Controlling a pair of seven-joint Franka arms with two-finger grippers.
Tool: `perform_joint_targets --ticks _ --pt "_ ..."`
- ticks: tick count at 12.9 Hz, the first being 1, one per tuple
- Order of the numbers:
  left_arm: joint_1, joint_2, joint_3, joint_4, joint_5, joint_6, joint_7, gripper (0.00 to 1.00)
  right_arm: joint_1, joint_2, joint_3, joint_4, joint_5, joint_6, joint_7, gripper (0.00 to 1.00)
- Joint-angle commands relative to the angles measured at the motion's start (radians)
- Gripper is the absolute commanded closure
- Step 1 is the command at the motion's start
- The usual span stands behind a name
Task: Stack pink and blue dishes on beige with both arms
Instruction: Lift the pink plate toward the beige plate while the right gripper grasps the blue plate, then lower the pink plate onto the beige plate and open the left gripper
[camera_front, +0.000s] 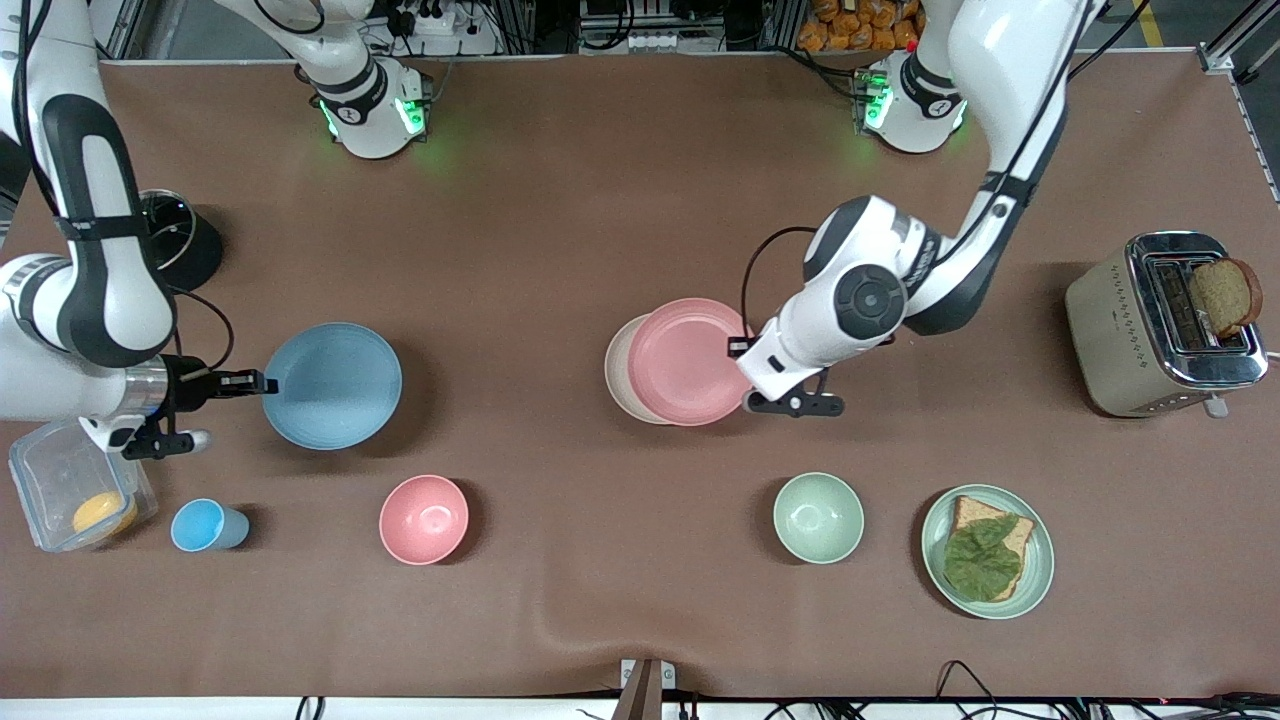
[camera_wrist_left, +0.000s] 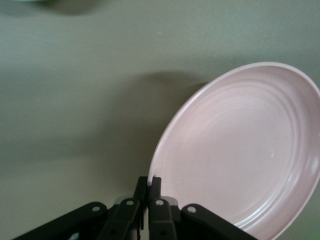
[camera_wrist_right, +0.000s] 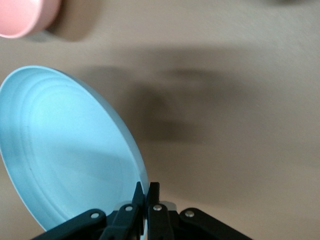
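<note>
Left hand (camera_wrist_left: 148, 187) pinches matte pink plate (camera_front: 690, 360) over beige plate (camera_front: 617, 372); right hand (camera_wrist_right: 145, 192) pinches blue plate (camera_front: 335, 385)

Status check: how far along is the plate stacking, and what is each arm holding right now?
Nothing is stacked for good yet. The left end effector is shut on the rim of the flat round pale pink plate, held over the flat round cream-beige plate but not released. The right end effector is shut on the rim of the flat round light blue plate, toward the right arm's end. Left: release pink, bring blue onto it.
</note>
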Motion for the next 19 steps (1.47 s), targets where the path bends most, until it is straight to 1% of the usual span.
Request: perform_joint_targets --ticks 1,4,7,10,17,18,19 --pt "-0.033 0.063 0.007 0.028 -0.029 0.054 -0.004 1.0 0.019 0.007 -0.003 0.025 0.016 -0.016 0.025 1.0" --pt "-0.06 0.106 0.008 0.025 -0.026 0.082 -0.005 1.0 0.016 0.007 -0.004 0.027 0.015 -0.018 0.02 1.0" --pt "-0.059 0.111 0.008 -0.002 -0.019 0.094 -0.002 1.0 0.011 0.008 -0.004 0.022 0.016 -0.021 0.022 1.0" --pt "-0.06 0.111 0.01 -0.005 -0.017 0.105 -0.002 1.0 0.008 0.002 -0.004 0.028 0.016 -0.044 0.024 1.0" --pt "-0.06 0.134 0.008 -0.002 -0.017 0.11 -0.002 1.0 0.007 0.002 -0.004 0.03 0.015 -0.045 0.013 1.0" --pt "-0.059 0.137 0.008 0.0 -0.017 0.11 -0.002 0.79 0.011 0.002 -0.006 0.03 0.015 -0.041 0.014 1.0" --pt "-0.059 0.14 0.01 0.001 -0.017 0.11 -0.002 0.53 0.007 0.002 -0.006 0.029 0.015 -0.042 0.008 1.0"
